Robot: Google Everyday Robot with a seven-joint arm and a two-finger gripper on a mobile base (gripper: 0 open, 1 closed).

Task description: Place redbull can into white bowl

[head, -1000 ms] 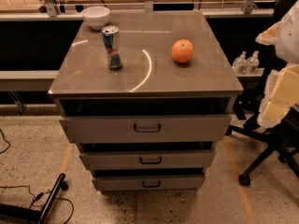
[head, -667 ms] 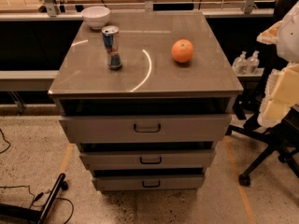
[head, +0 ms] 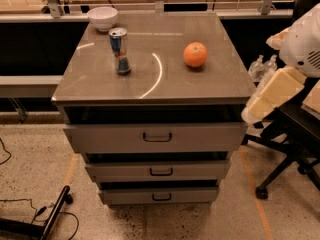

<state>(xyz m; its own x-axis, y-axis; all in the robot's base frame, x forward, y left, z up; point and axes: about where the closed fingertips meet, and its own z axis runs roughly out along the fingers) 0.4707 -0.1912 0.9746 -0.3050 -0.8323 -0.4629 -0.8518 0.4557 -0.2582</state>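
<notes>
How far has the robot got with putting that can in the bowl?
Nothing looks done yet. The redbull can stands upright on the cabinet top, apart from the white bowl behind it. The open gripper shows at the right. Grasping, carrying, placing remain.

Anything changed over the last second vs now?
Only the arm visibly moved. The redbull can stands upright on the cabinet top, apart from the white bowl at the back left corner. The orange is unmoved. The arm is right of the cabinet; the gripper is in view.
</notes>
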